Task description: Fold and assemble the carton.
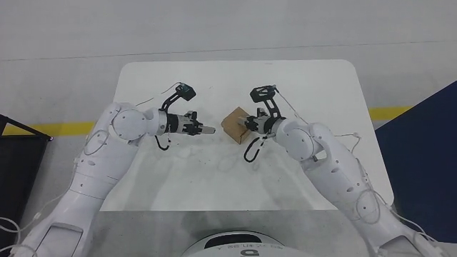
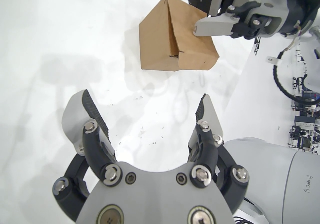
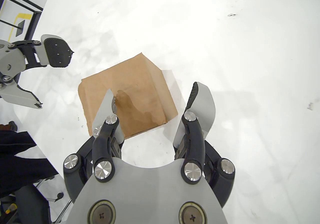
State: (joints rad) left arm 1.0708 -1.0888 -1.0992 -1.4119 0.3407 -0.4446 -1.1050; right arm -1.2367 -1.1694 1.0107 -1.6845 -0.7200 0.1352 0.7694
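1. Carton (image 1: 235, 123): a small brown cardboard box, partly formed, with one overlapping flap seam gaping down a side. It stands near the middle of the white table (image 1: 321, 86).
2. Right hand (image 3: 152, 90): at the carton's 3 o'clock in the top view. The fingers are spread and straddle one edge, one lying against a panel and the other clear of the side. Nothing is clamped.
3. Left hand (image 2: 145, 102): at the carton's 9 o'clock, near but apart. It is released and carries nothing.
4. Handling, by judgement: light. The thin board is stiff across its panels and hinges freely at the creases. It is likely to skid on the smooth table and to crush under a hard pinch.
5. Hold, by judgement: best taken across two opposite panels, close to a creased corner, with modest force. The loose flap is better pressed flat by a fingertip than pinched, while the other hand braces the far side.
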